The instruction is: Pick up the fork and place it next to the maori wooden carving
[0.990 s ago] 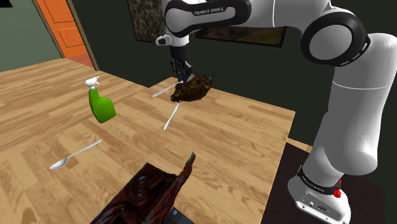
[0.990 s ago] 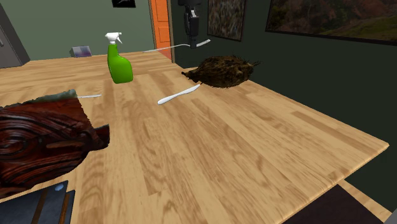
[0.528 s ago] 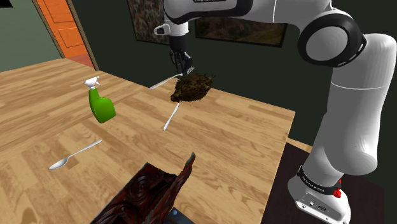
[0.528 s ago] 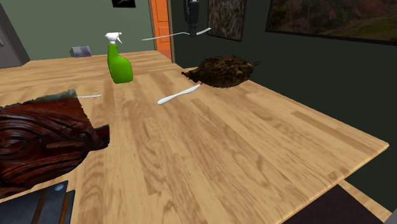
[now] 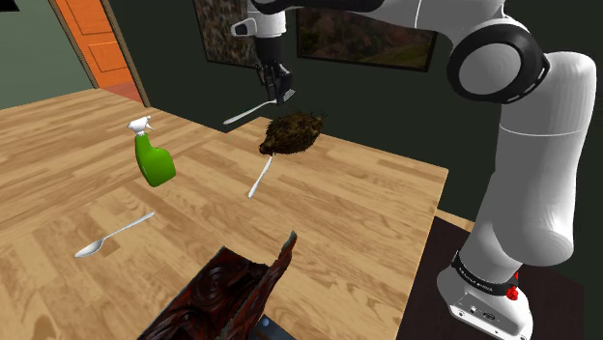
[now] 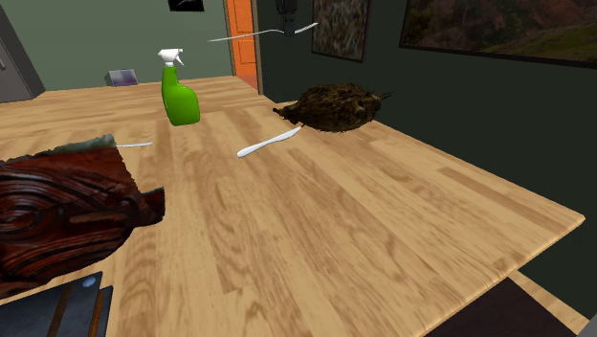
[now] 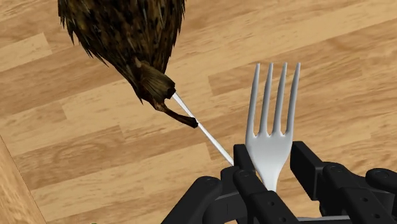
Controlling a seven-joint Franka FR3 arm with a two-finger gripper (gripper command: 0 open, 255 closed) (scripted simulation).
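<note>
Fork aloft, neck seemingly hidden between fingers.

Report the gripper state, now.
Gripper: shut on the fork, held in the air.

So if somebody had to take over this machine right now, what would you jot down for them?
The hand is shut on the fork, gripping it just below the tines.
The fork hangs high over the far end of the table, above a brown feathery bird figure.
The dark red-brown carving lies at the table's near edge in the shoulder view.
Done: fork picked up.
Left: carry it over to the carving, lay it beside it, let go.
Leave alone: the knife, spoon and green spray bottle on the table.
</note>
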